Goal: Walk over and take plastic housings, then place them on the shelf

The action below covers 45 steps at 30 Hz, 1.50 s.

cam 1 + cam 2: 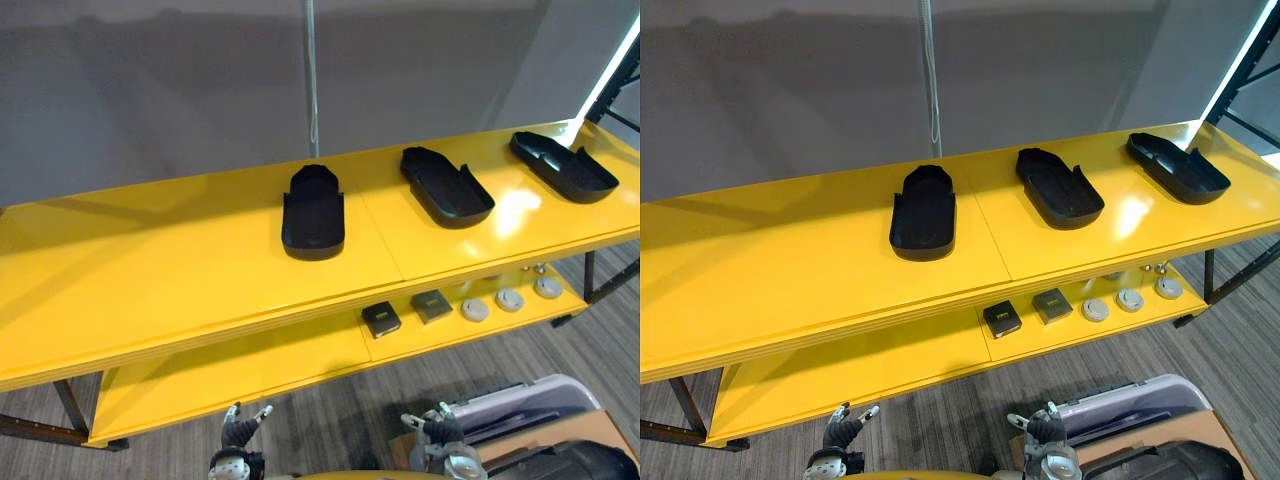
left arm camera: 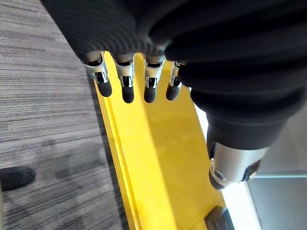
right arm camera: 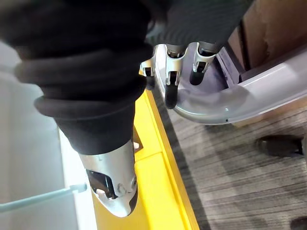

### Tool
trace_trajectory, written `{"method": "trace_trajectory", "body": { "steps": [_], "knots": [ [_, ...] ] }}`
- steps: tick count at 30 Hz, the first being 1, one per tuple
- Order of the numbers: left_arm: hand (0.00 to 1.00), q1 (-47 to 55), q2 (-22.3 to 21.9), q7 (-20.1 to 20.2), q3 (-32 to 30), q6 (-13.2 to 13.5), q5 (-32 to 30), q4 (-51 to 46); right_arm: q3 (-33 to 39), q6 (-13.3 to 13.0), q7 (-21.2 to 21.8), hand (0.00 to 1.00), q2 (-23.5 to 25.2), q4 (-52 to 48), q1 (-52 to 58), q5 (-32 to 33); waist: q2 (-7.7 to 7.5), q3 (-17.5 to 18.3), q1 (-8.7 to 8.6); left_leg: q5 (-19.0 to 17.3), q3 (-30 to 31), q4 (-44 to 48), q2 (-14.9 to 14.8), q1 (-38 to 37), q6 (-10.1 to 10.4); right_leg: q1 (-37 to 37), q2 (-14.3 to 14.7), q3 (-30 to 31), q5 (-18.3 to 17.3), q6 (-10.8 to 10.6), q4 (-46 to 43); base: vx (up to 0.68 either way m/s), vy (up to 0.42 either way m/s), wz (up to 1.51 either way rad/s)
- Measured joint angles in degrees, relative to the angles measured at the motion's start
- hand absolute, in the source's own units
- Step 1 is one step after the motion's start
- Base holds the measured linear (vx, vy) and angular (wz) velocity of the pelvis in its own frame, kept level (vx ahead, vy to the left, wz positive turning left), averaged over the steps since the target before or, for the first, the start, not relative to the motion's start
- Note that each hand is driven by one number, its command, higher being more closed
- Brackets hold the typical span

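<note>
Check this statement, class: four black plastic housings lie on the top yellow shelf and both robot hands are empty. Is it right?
Not quite. The left eye view shows three black plastic housings on the top yellow shelf, not four. The left hand and right hand are indeed empty.

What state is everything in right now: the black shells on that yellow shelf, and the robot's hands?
Left black plastic housing: lying hollow side up on the yellow shelf, top board, untouched.
Middle black plastic housing: hollow side up, apart from the others.
Right black plastic housing: hollow side up, near the board's end.
Left robot hand: open, empty, low before the shelf.
Right robot hand: open, empty.
</note>
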<state>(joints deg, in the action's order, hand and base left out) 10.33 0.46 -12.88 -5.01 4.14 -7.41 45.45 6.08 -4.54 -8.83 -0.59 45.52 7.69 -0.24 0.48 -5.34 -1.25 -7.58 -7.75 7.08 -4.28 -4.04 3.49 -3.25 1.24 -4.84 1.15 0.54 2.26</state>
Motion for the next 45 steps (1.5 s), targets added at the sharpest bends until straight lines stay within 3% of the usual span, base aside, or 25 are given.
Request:
{"method": "trace_trajectory", "body": {
  "steps": [2, 4, 7, 9, 10, 13, 14, 15, 18, 20, 21, 22, 24, 25, 29, 30, 33, 34, 35, 36, 37, 41, 45],
  "knots": [
    [0.0, 0.2, -0.2, -0.4, -0.2, 0.0, 0.1, -1.4, -0.4, 0.0, -0.1, 0.0, 0.0, -2.1, -1.1, -0.4, 0.12, -0.2, 1.49, -1.7, 8.4, 5.8, 0.7, 3.6, 0.2, 4.1, 0.5, 4.7, -0.7, -0.7, -3.6, -0.05, -0.015, -1.01],
    [0.0, -0.4, -0.8, -1.2, -0.2, 0.0, 0.1, -2.8, -0.3, 0.0, -0.3, 0.0, 0.0, -5.1, -1.7, -0.4, 0.95, -0.7, 1.17, -4.4, 12.0, 6.4, 0.3, 4.1, 0.8, 7.0, 1.6, 7.0, -0.8, -0.9, -6.0, -0.06, 0.023, -0.9],
    [0.0, -1.8, -1.1, -1.2, -0.2, 0.1, 0.1, -5.5, -0.9, 0.2, -1.0, 0.0, 0.9, -11.0, -0.7, -0.6, -0.71, -2.0, 0.51, -6.2, 8.0, 8.6, 0.4, 4.5, -0.8, 10.4, 2.0, 11.5, -1.2, -2.0, -9.6, -0.11, 0.1, -0.84],
    [0.0, -1.8, -1.3, -1.3, -0.2, 0.2, 0.1, -7.1, -2.7, 0.2, -1.1, 0.0, 1.4, -15.0, -1.0, -1.9, -1.89, -2.2, 0.64, -8.2, 2.5, 11.7, 0.4, 6.2, -1.8, 13.2, 3.0, 16.9, 0.0, -3.4, -10.0, -0.16, 0.151, -1.36],
    [0.0, -1.9, -1.3, -1.3, -0.2, 0.2, 0.1, -7.9, -3.0, 0.4, -1.1, 0.0, 1.5, -16.5, -1.6, -2.6, -2.47, -2.5, 0.62, -8.3, -0.2, 12.2, 0.4, 6.4, -2.1, 14.2, 3.0, 18.7, 0.4, -3.0, -9.9, -0.15, 0.168, -1.72],
    [0.0, -2.0, -1.5, -1.6, -0.2, 0.2, 0.1, -9.4, -4.8, 0.5, -1.2, 0.0, 2.0, -20.0, -2.3, -4.7, -2.95, -3.2, 0.8, -8.5, -10.0, 12.7, 0.3, 6.4, -4.7, 17.7, -0.4, 11.5, -0.9, 1.9, -10.4, -0.14, 0.138, -1.56],
    [0.0, -2.3, -1.9, -1.7, -0.2, 0.1, 0.0, -9.4, -5.5, 0.5, -1.2, 0.0, 2.0, -19.9, -2.9, -4.9, -1.87, -4.0, 0.78, -8.4, -12.7, 11.5, -0.4, 5.7, -5.7, 19.0, -2.2, 6.2, -1.4, 1.4, -13.3, -0.15, 0.132, -1.4],
    [0.0, -2.8, -1.9, -2.1, -0.5, 0.0, 0.0, -9.4, -6.7, 0.7, -1.1, 0.0, 1.9, -19.5, -3.1, -5.2, -2.29, -4.2, 0.88, -8.3, -16.4, 9.6, -0.4, 3.9, -5.9, 21.0, -4.6, -1.4, -4.2, 0.9, -22.2, -0.14, 0.054, -1.18],
    [0.0, -2.7, -1.5, -2.2, -1.7, -0.1, 0.0, -9.1, -8.3, 0.5, -1.1, 0.0, 1.8, -15.4, -3.3, -6.7, -0.77, -4.5, 0.82, -7.9, -22.7, 7.1, -1.6, 1.1, -5.6, 17.2, -7.0, -10.5, -11.9, 0.5, -33.0, -0.1, 0.071, -1.16],
    [0.0, -2.6, -0.5, -2.2, -1.9, -0.2, 0.0, -8.5, -8.8, 0.4, -1.0, 0.0, 1.5, -12.6, -4.1, -7.1, -1.38, -3.8, 0.76, -7.6, -26.4, 7.0, -1.7, 1.4, -5.3, 13.9, -8.6, -13.8, -14.4, -0.4, -32.3, 0.05, -0.005, -1.15],
    [0.0, -2.8, 0.0, -2.1, -1.9, -0.3, 0.0, -7.3, -9.0, 0.4, -1.0, 0.0, 1.1, -10.6, -5.0, -7.2, -2.0, -3.4, 0.97, -7.6, -28.7, 7.5, -1.5, 2.2, -5.3, 11.8, -10.3, -16.4, -13.1, 0.2, -28.3, 0.04, -0.056, -1.35],
    [0.0, -3.2, 0.2, -2.1, -1.9, -0.5, 0.0, -6.3, -9.0, 0.5, -1.0, 0.0, 0.9, -9.7, -5.7, -7.1, -2.66, -3.1, 1.24, -7.6, -29.1, 7.9, -1.5, 2.6, -5.2, 11.2, -10.2, -16.9, -13.0, -1.0, -25.3, 0.0, -0.138, -1.54],
    [0.0, -4.1, 0.1, -2.1, -1.9, -1.2, 0.0, -3.1, -8.9, 0.5, -1.1, 0.0, -0.6, -7.7, -6.6, -7.1, -0.92, -3.4, 1.7, -6.9, -28.5, 8.3, -2.4, 2.9, -4.2, 9.7, -7.4, -16.1, -10.7, -1.1, -18.5, 0.02, -0.181, -1.25],
    [0.0, -4.3, -0.6, -2.0, -1.6, -1.3, 0.0, -2.2, -8.8, 0.5, -1.1, 0.0, -1.3, -7.2, -6.4, -7.1, 0.39, -3.5, 1.13, -7.0, -28.6, 10.7, -3.8, 3.1, -4.0, 8.4, -5.9, -14.3, -9.0, -0.7, -15.6, 0.06, -0.165, -0.9],
    [0.0, -3.7, -1.2, -1.3, -1.3, -1.3, 0.1, -1.4, -8.4, 0.7, -1.1, 0.0, -3.2, -6.0, -3.3, -5.9, 2.01, -4.2, 0.5, -6.5, -26.6, 29.6, -11.2, 5.3, -3.5, 3.4, -2.2, -8.3, -8.1, 0.4, -11.7, 0.08, -0.14, -0.85],
    [0.0, -3.9, -1.4, -0.9, -1.0, -1.2, 0.2, -0.9, -7.5, 0.7, -1.1, 0.0, -3.5, -5.8, -2.9, -5.8, 2.0, -4.5, 0.49, -7.3, -22.9, 31.6, -11.1, 7.3, -2.7, 3.3, -2.0, -6.9, -8.0, 0.6, -11.4, 0.11, -0.012, -0.82],
    [0.0, -4.1, -1.8, -0.8, 0.7, -1.3, 0.7, 0.1, -3.4, 0.8, -1.8, 0.0, -3.7, -3.8, -2.9, -3.5, 1.51, -5.1, 0.45, -9.1, -7.3, 23.4, -4.3, 10.4, -0.3, 3.3, -3.8, -2.7, -7.7, 0.6, -11.3, 0.07, 0.062, -0.59],
    [0.0, -4.1, -1.8, -0.8, 0.8, -1.3, 0.8, 0.1, -3.1, 0.8, -1.9, 0.0, -3.7, -3.6, -2.9, -3.4, 1.48, -5.1, 0.57, -9.0, -6.2, 22.2, -4.0, 10.4, -0.1, 3.3, -4.0, -2.5, -7.7, 0.5, -11.3, 0.05, 0.122, -0.54],
    [0.0, -4.1, -1.9, -0.9, 1.7, -1.2, 1.2, 0.1, -2.3, 0.7, -2.4, 0.0, -3.7, -3.5, -2.8, -2.5, 2.21, -4.9, 0.43, -7.1, -2.0, 14.4, -2.6, 10.2, 1.7, 3.5, -3.9, -1.3, -7.5, -0.3, -11.1, 0.03, 0.126, -0.42],
    [0.0, -4.1, -1.9, -0.9, 2.2, -1.2, 1.4, 0.1, -2.2, 0.7, -2.5, 0.0, -3.8, -3.5, -2.8, -2.5, 2.92, -5.0, 0.41, -5.5, -1.0, 11.9, -3.0, 10.1, 1.8, 3.6, -3.4, -1.1, -7.6, -0.8, -11.0, 0.05, 0.216, -0.51],
    [0.0, -4.4, -1.7, -0.8, 2.6, -1.3, 1.7, 0.3, -1.5, 0.7, -2.5, 0.0, -4.0, -3.0, -2.9, -2.5, 3.36, -5.5, 0.33, -3.8, -0.9, 11.5, -3.4, 9.8, 0.0, 3.5, -3.3, -0.4, -7.9, -1.7, -11.1, 0.03, 0.22, -0.37],
    [0.0, -5.0, 0.5, -0.8, 2.9, -1.4, 2.1, 0.0, 0.0, 0.8, -2.8, 0.0, -1.4, -5.0, -2.0, -1.7, 0.16, -4.6, -0.07, -3.4, -4.2, 8.2, -0.5, 8.2, -1.5, 3.5, -6.2, 2.0, -6.7, -4.3, -8.6, 0.07, 0.191, -0.25],
    [0.0, -4.6, 2.3, -0.9, 2.6, -1.4, 2.1, 0.0, 4.8, 0.7, -3.8, 0.0, -1.7, -13.1, -1.4, -0.3, -0.16, -4.4, -0.91, -3.3, -6.8, 6.2, 1.5, 5.5, -1.9, 1.9, -7.7, 4.0, -5.1, -6.6, -5.9, 0.11, 0.134, -0.33]
  ]
}}
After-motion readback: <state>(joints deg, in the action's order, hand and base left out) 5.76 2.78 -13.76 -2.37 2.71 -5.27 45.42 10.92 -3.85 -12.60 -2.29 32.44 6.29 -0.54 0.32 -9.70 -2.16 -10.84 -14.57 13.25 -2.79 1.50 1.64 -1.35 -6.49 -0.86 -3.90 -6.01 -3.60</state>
